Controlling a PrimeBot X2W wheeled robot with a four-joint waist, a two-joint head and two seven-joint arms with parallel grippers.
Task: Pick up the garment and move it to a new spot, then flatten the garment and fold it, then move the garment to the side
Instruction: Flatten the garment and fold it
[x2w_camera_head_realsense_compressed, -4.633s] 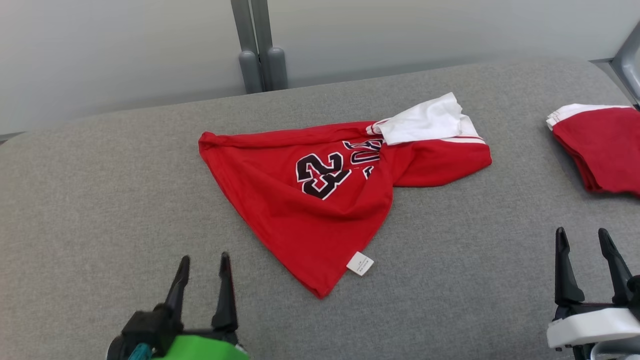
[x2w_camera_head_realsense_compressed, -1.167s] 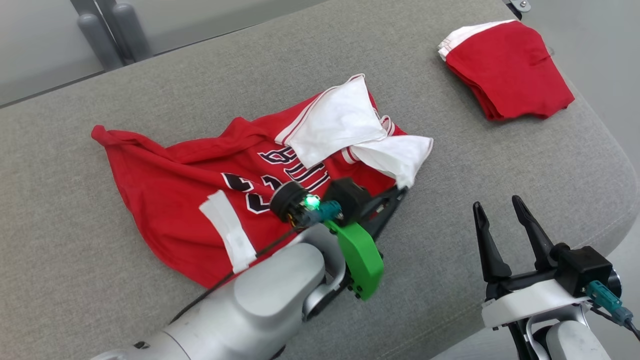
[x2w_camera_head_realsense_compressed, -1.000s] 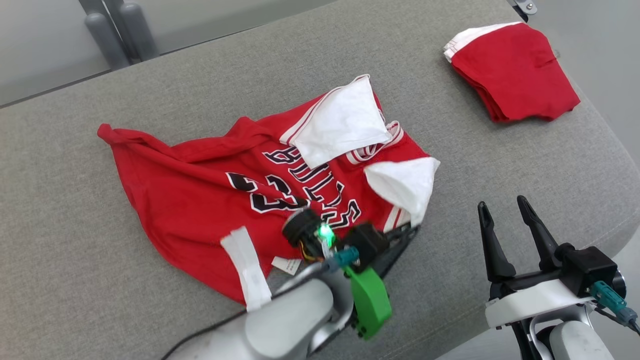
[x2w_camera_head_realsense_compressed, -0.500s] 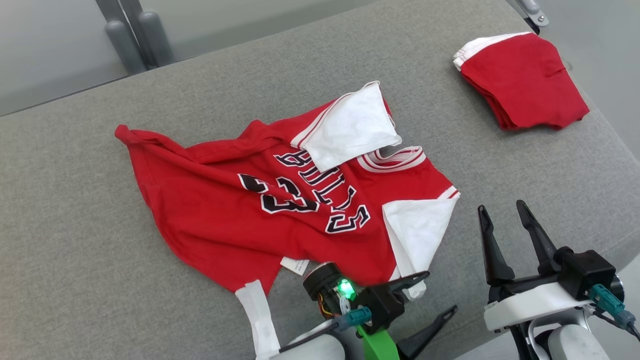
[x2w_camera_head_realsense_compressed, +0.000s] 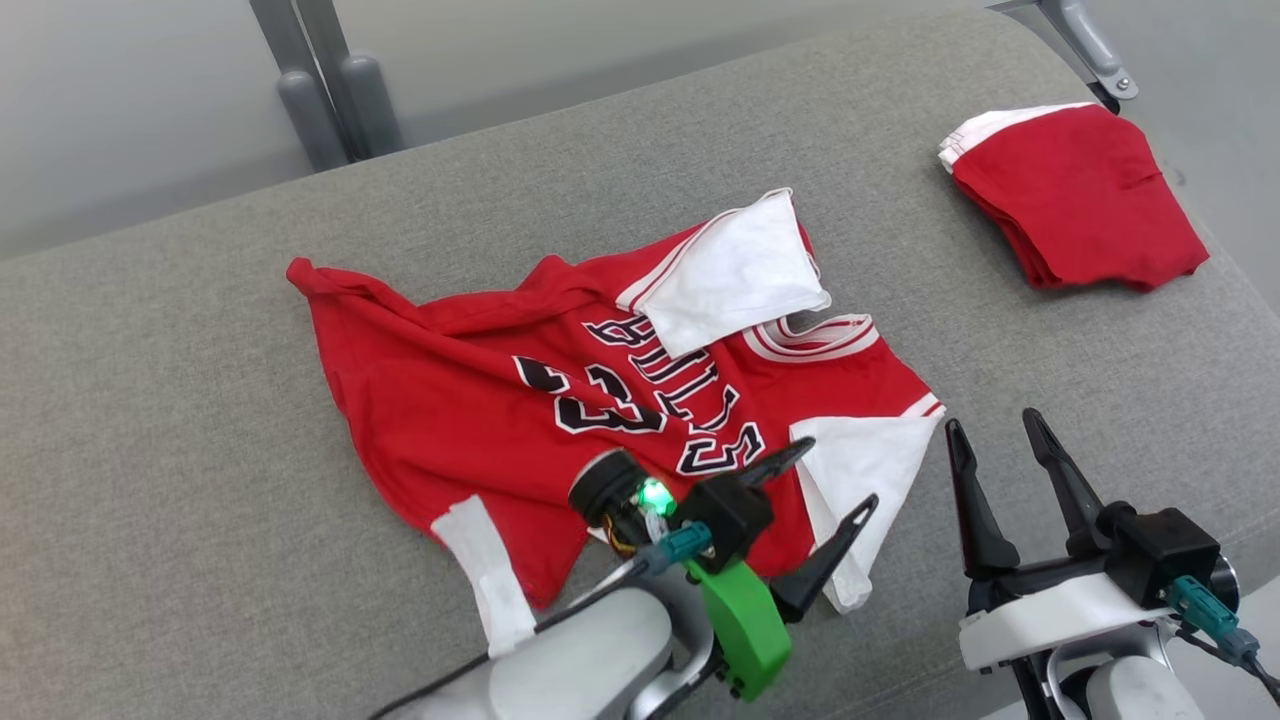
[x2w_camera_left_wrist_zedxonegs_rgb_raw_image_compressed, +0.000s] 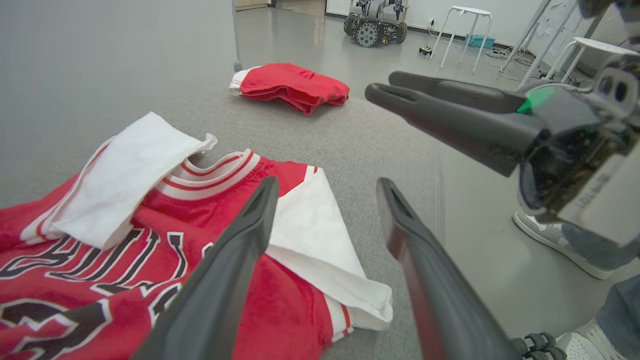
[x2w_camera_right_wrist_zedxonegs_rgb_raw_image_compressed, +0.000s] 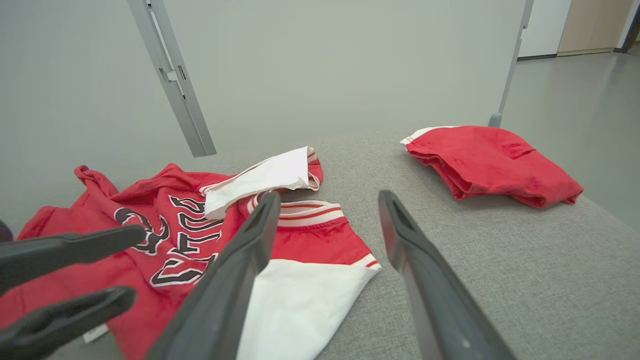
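On the grey fabric-covered counter (x2w_camera_head_realsense_compressed: 200, 450), the red basketball jersey with white sleeves (x2w_camera_head_realsense_compressed: 470, 420) lies rumpled at the middle; the left gripper (x2w_camera_head_realsense_compressed: 838, 472) is held wide open and empty above its near sleeve (x2w_camera_head_realsense_compressed: 890, 450), the right gripper (x2w_camera_head_realsense_compressed: 990, 420) likewise open just beside. For flattening, the white sleeve (x2w_camera_head_realsense_compressed: 735, 270) folded over the lettering (x2w_camera_head_realsense_compressed: 690, 390) is best pinched at its edge and drawn outward, low, and the bunched far corner (x2w_camera_head_realsense_compressed: 310, 280) then pulled taut.

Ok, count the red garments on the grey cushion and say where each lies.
2. The jersey lies spread and rumpled in the middle of the cushion. The folded garment sits near the far right corner. Its layered edges may hide more folded inside.
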